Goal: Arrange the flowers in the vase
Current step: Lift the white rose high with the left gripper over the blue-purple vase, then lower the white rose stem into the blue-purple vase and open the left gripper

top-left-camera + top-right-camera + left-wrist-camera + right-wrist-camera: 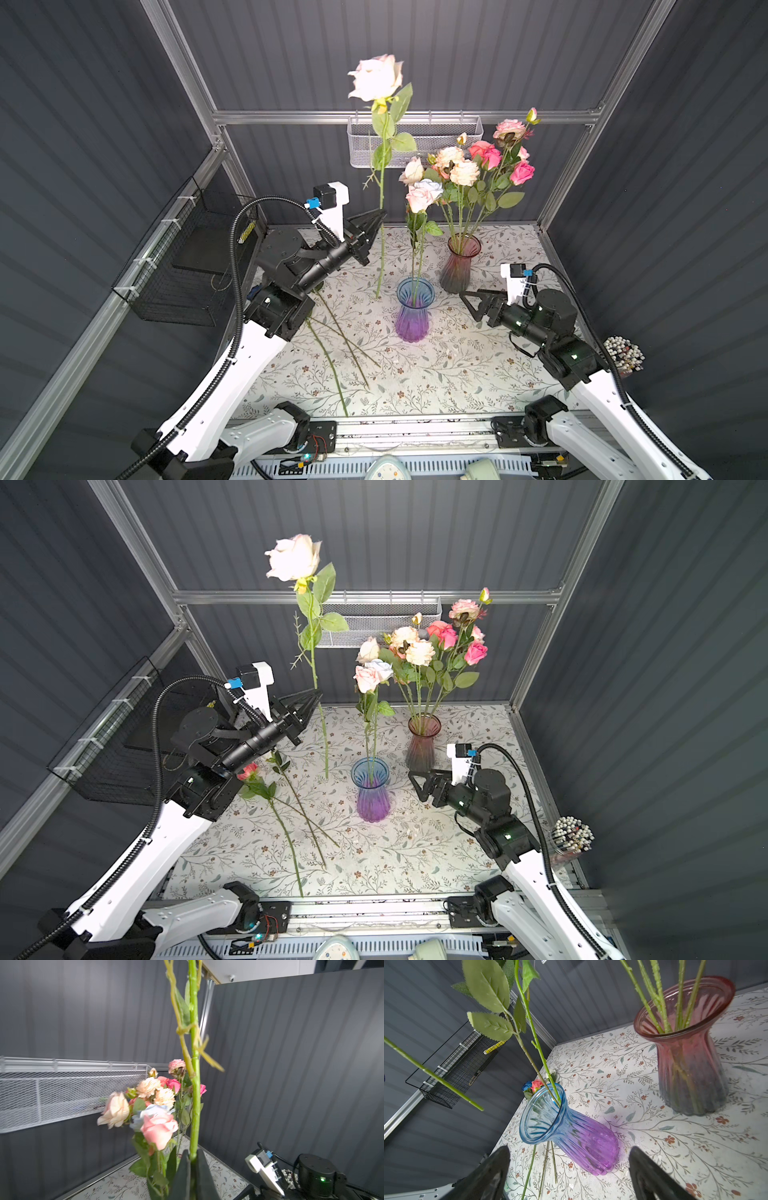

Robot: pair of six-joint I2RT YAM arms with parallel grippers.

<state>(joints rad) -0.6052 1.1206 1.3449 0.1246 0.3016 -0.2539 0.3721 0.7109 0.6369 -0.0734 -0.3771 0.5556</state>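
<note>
- Left gripper (380,216) is clamped on the mid-stem of a cream rose (376,78), which is held nearly upright, head up.
- Its lower end hangs just left of the blue-purple vase (413,311), where other roses (419,195) already stand; a rightward shift is judged needed before lowering.
- Right gripper (468,305) is held empty, jaws apart, just right of that vase.

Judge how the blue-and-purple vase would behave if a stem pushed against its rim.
The blue-and-purple vase looks like ribbed clear glass, so it is probably fragile and slick. Tall roses in it carry their heads high, so a rim push might tip it. Standing free on the table, it could slide instead.
</note>
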